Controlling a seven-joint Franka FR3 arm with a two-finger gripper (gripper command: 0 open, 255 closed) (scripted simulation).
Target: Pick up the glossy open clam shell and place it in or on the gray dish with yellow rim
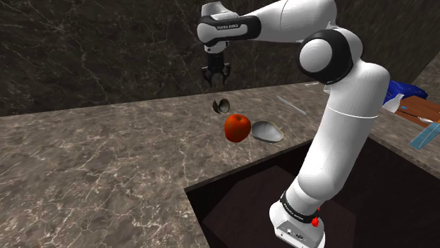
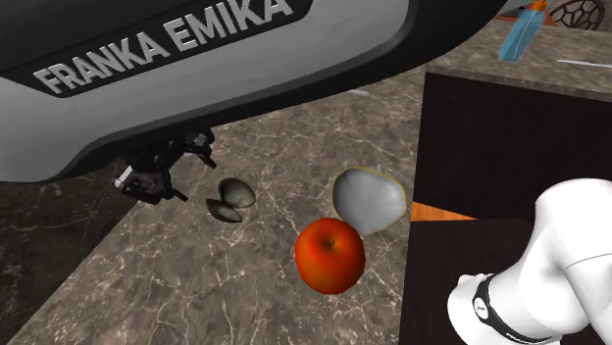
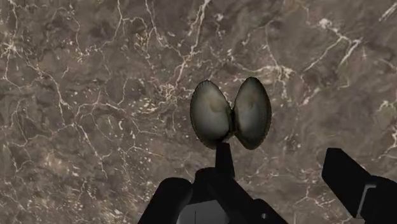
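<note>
One shell on the desk (image 1: 106, 162), folks: the clam shell (image 3: 230, 113), its two halves spread open and glossy inside, lying on the brown marble. The hand (image 1: 216, 82) hangs above it with its two black fingers (image 3: 356, 184) apart, released and holding nothing. In the wrist view the shell sits just ahead of the fingers, closer to one of them than the other.

One red apple (image 1: 237, 127) comes next, and it's the thing in the way. In the shoulder view it stands between the shell and the one gray dish (image 2: 367, 199), whose rim shows yellowish. The apple is right against the dish's edge, though whether they touch I can't tell from here. The shell lies apart from both.

Off at the shoulder view's right, well away, are a couple of blue items (image 1: 403, 95) on a wooden board, too small to name. The single white arm (image 1: 338, 120) rises from its stand (image 1: 296, 229) in a dark recess cut into the desk.
</note>
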